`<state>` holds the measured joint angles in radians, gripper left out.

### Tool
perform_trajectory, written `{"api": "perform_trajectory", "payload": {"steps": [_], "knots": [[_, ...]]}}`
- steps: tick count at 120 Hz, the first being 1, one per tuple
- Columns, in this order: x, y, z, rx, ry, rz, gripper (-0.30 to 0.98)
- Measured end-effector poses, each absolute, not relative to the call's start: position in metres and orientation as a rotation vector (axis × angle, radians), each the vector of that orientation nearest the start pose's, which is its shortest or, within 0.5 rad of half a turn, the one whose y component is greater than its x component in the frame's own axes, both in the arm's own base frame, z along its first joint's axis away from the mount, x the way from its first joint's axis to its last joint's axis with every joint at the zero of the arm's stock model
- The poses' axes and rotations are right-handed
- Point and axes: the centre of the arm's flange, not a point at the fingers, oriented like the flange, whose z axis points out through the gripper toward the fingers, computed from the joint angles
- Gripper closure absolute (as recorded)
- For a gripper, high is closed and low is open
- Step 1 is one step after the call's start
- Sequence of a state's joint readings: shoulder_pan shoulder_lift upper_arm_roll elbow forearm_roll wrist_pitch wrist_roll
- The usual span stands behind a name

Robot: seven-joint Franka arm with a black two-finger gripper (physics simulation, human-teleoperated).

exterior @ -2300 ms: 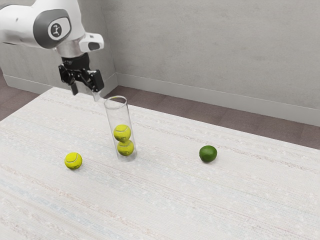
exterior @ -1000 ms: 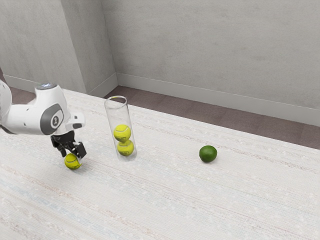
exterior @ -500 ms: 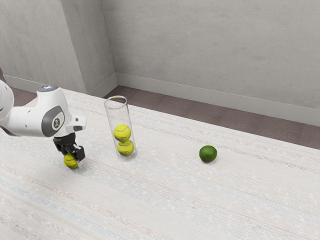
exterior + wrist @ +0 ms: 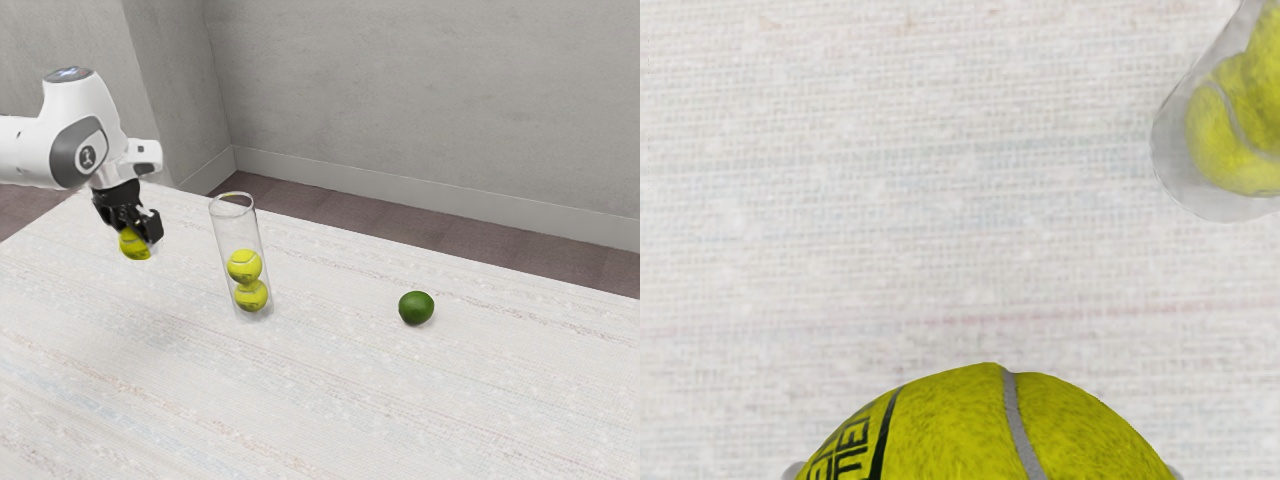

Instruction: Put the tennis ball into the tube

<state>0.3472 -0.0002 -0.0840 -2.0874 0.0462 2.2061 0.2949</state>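
A plain grey concrete wall [image 4: 430, 100] runs across the far side, above a reddish-brown floor [image 4: 330, 207], and nearer me spreads a table with a pale, faintly striped, woven-looking top [image 4: 350, 400]. On the exterior view's left I have my black two-finger gripper [image 4: 139, 241] up above the table, its jaws clenched on a bright yellow tennis ball [image 4: 133, 246], one jaw to each side. The ball is clear of the tabletop and outside the tube, apart from it, on its left in the exterior view. In the wrist view I can make out dark lettering and a grey seam on the ball. The tall, clear, open-topped tube [image 4: 226, 235] stands upright, with two yellow tennis balls [image 4: 244, 266] stacked in its lower part. Well apart from it, toward the exterior view's right, a dark green, lime-like fruit [image 4: 416, 308] rests on the table.
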Motion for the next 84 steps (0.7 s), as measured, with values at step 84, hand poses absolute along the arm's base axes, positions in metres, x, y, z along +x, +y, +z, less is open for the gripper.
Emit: {"api": "perform_trajectory", "payload": {"steps": [84], "knots": [[0.645, 0.044, 0.518, -3.116, 0.069, -0.128, 0.31]]}}
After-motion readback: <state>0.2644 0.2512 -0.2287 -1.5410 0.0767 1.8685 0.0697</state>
